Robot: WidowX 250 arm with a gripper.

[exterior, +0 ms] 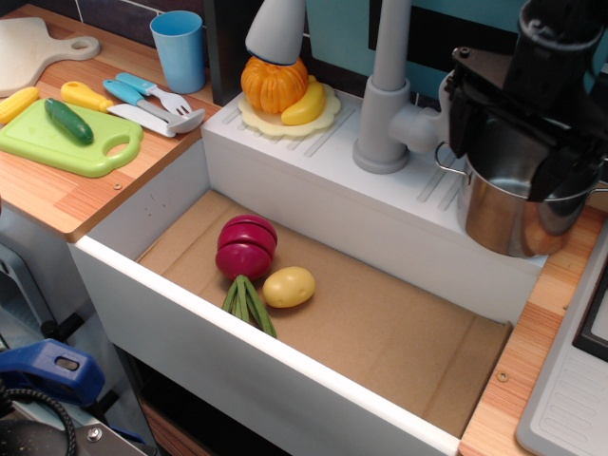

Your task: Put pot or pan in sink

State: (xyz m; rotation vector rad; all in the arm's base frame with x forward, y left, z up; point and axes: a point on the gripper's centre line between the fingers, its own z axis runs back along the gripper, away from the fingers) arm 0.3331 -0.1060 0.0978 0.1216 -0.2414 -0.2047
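Your black gripper point(532, 142) is covering the one shiny steel pot point(518, 214), sitting far right on the ledge; you cannot tell its finger spacing. The white sink point(190, 328) is holding one red beet point(246, 247) and one yellow potato point(289, 286).

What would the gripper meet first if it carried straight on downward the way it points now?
Most likely the steel pot: the gripper hangs directly over its open top, so its fingers would probably reach the rim or inside first, though depth is hard to judge here.
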